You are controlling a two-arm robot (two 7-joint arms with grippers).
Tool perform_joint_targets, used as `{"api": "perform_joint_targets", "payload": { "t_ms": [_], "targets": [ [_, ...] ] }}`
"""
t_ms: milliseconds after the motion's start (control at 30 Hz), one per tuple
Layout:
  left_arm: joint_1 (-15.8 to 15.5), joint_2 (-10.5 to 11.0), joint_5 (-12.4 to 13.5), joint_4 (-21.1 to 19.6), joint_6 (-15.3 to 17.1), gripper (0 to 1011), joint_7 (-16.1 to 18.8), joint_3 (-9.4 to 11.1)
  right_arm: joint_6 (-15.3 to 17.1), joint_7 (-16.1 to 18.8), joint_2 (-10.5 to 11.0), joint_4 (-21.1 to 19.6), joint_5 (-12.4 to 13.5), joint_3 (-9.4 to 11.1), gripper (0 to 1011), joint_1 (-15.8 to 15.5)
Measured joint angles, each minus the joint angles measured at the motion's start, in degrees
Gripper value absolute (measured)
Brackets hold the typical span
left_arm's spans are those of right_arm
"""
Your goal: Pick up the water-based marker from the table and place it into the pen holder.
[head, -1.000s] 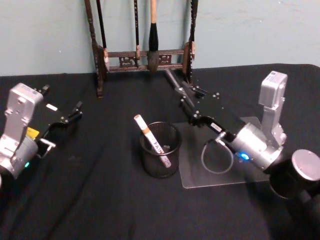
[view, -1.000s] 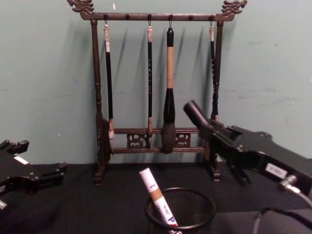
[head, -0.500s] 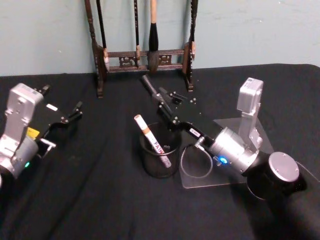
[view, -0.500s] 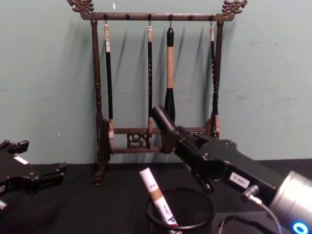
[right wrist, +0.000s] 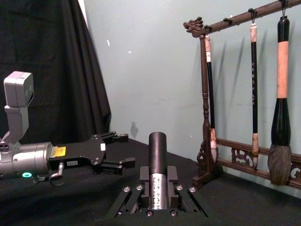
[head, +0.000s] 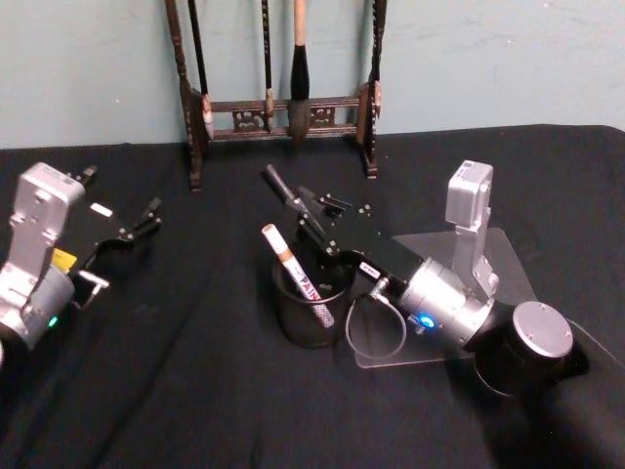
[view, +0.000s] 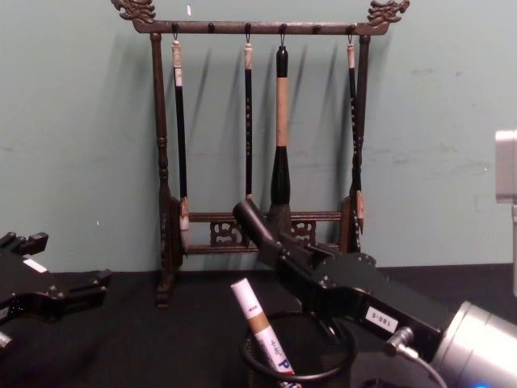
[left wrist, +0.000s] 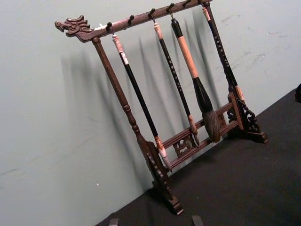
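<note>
above the pen holder (head: pixel 311 311) | right gripper (head: pixel 276 183) angled up, fingers gripping dark marker (right wrist: pixel 158 149) | left gripper (head: pixel 146 217) parked, fingers apart

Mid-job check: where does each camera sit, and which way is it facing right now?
Head: high, looking down at the table; both arms show, right gripper at the pen holder.
Chest: low, facing forward to the brush rack; both grippers show.
Left wrist: faces the rack; its fingertips peek in.
Right wrist: looks along its held dark marker toward the left gripper.
Shared: all four see the rack.
</note>
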Motion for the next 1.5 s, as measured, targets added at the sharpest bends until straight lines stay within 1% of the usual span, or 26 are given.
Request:
{"api": "perform_joint_targets", "payload": {
  "t_ms": [533,867,900,933,967,1000,1033,1067,1133,1167,1267,1333,1400,1467,1500],
  "targets": [
    [0.0,0.0,0.0,0.0,0.0,1001,0.0,0.0,1.0,-0.7,0.7,-0.5,-1.4,-1.1,224,-0.5],
    [0.0,0.0,0.0,0.0,0.0,1001,0.0,0.0,1.0,-0.7,0.6,-0.6,-1.3,-1.0,227,-0.5],
    [0.0,0.0,0.0,0.0,0.0,1001,0.0,0.0,1.0,-0.7,0.6,-0.6,-1.3,-1.0,270,-0.5],
    [0.0,0.0,0.0,0.0,0.0,1001,0.0,0.0,1.0,-0.7,0.6,-0.6,-1.3,-1.0,270,-0.5],
    [0.0,0.0,0.0,0.0,0.0,1001,0.0,0.0,1.0,-0.7,0.6,-0.6,-1.3,-1.0,329,-0.5],
    [0.0,0.0,0.0,0.0,0.0,1001,0.0,0.0,1.0,-0.7,0.6,-0.6,-1.3,-1.0,343,-0.5],
    [0.0,0.0,0.0,0.0,0.0,1001,0.0,0.0,0.9,-0.7,0.6,-0.6,-1.3,-1.0,386,-0.5],
    [0.0,0.0,0.0,0.0,0.0,1001,0.0,0.0,0.9,-0.7,0.6,-0.6,-1.3,-1.0,397,-0.5],
    [0.0,0.0,0.0,0.0,0.0,1001,0.0,0.0,0.9,-0.7,0.6,-0.6,-1.2,-0.9,484,-0.5],
    [0.0,0.0,0.0,0.0,0.0,1001,0.0,0.0,0.9,-0.7,0.6,-0.6,-1.2,-0.9,484,-0.5],
    [0.0,0.0,0.0,0.0,0.0,1001,0.0,0.0,0.9,-0.6,0.6,-0.6,-1.2,-0.9,613,-0.5],
    [0.0,0.0,0.0,0.0,0.0,1001,0.0,0.0,0.9,-0.6,0.6,-0.6,-1.2,-0.9,651,-0.5],
    [0.0,0.0,0.0,0.0,0.0,1001,0.0,0.0,0.9,-0.6,0.6,-0.6,-1.2,-0.9,730,-0.5],
    [0.0,0.0,0.0,0.0,0.0,1001,0.0,0.0,0.9,-0.6,0.6,-0.6,-1.2,-0.9,767,-0.5],
    [0.0,0.0,0.0,0.0,0.0,1001,0.0,0.0,0.9,-0.6,0.6,-0.6,-1.2,-0.9,821,-0.5]
  ]
}}
